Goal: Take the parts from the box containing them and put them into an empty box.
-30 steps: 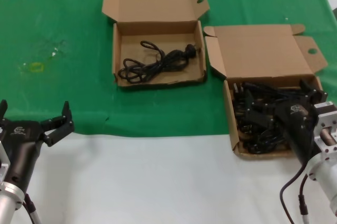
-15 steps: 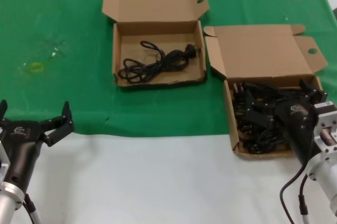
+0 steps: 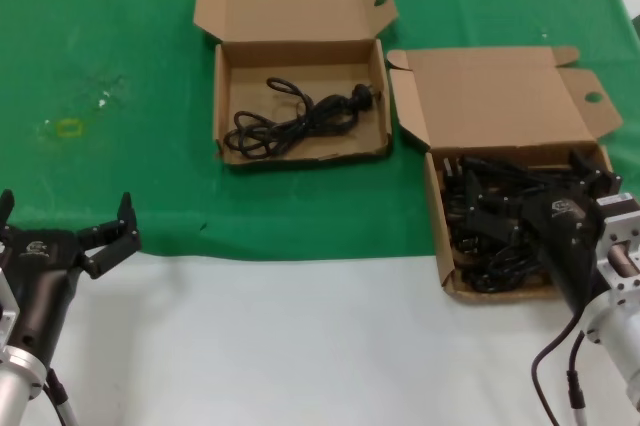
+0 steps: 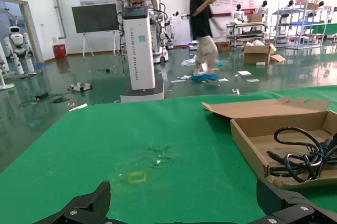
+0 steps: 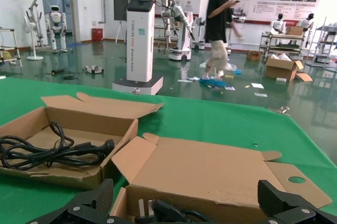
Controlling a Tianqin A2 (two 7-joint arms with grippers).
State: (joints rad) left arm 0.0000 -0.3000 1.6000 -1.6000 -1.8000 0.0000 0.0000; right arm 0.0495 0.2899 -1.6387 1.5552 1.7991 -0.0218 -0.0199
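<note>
Right gripper [image 3: 590, 181] above squarish brown cardboard box [image 3: 436, 196], jaws spread wide.
Head view: tangled black cords [image 3: 490, 226] underneath; one cord [image 3: 295, 121] in wide box [image 3: 222, 106]. Wrist views: left gripper [image 4: 184, 211] idle, open. Risk: snagging several loops together.

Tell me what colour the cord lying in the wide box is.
Black. The cord in the wide box shows best in the right wrist view.

Green-and-white table [image 3: 120, 36], wide low box [image 3: 300, 96], squarish box [image 3: 505, 186]
</note>
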